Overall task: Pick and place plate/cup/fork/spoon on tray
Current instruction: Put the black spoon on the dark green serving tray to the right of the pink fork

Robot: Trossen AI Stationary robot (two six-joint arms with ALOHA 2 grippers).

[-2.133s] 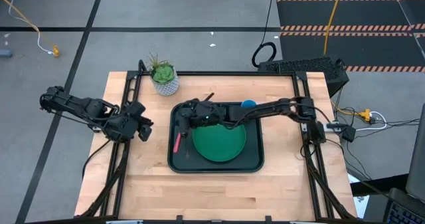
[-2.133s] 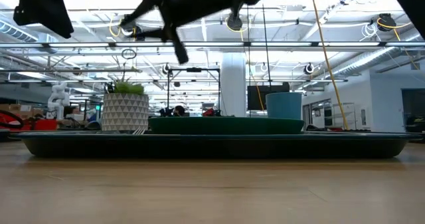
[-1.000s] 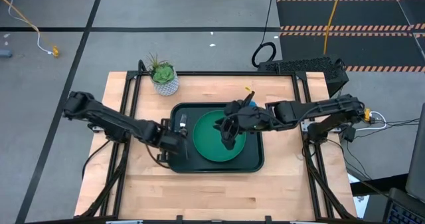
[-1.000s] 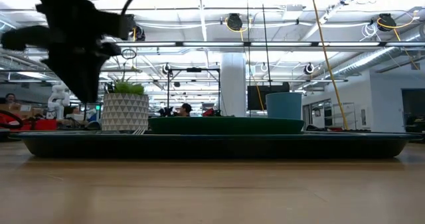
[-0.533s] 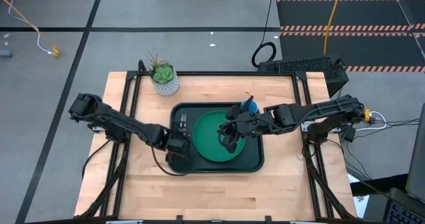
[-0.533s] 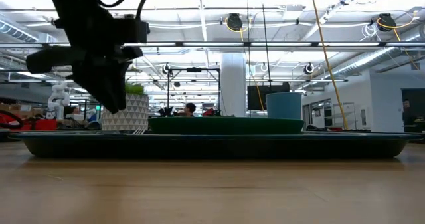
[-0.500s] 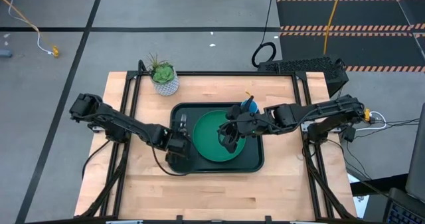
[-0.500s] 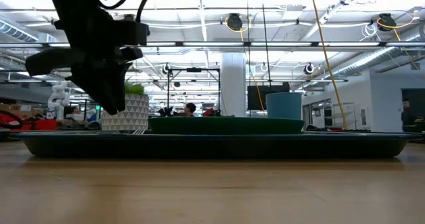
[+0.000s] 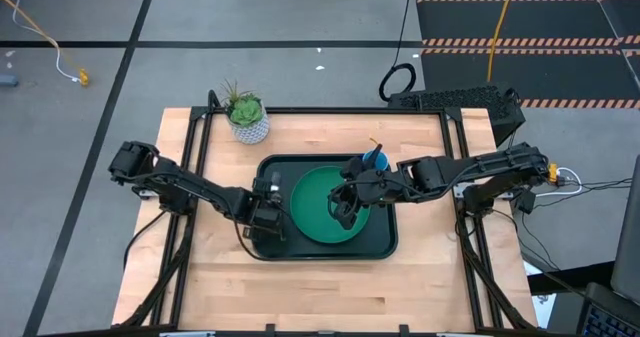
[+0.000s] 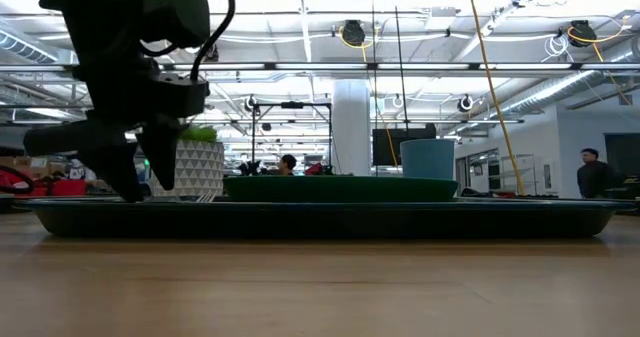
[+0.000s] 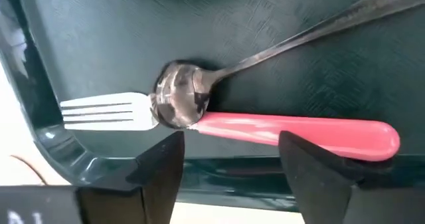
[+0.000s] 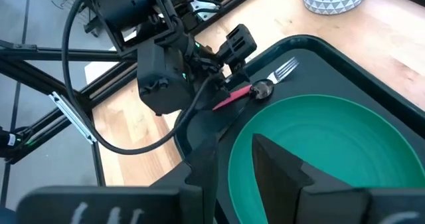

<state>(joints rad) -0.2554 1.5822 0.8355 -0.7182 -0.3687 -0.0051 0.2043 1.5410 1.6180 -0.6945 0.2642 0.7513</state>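
Wooden bench (image 9: pixel 320 287) under bright workshop lights, w/ a person standing far back at the room's right edge in the low view. Dark tray (image 9: pixel 385 245) sits mid-bench; green plate (image 9: pixel 315 222) lies flat inside it, blue cup (image 9: pixel 377 160) stands in the tray's far right corner. White plant pot (image 9: pixel 248 125) stands on the bench just off the tray's far left corner. Left claw (image 11: pixel 229 167) is low over the tray's left strip, fingers apart, both on the same side of the fork (image 11: pixel 279 127) w/o touching it. Fork lies flat along the tray's left rim; spoon (image 11: pixel 182 101) lies across it, bowl resting on the fork's neck where tines meet pink handle. Right claw (image 9: pixel 343 209) hovers above the plate's right half, approx. over its middle edge; its fingers look parted in the right wrist view, though only one shows clearly there, and nothing is seen between them.
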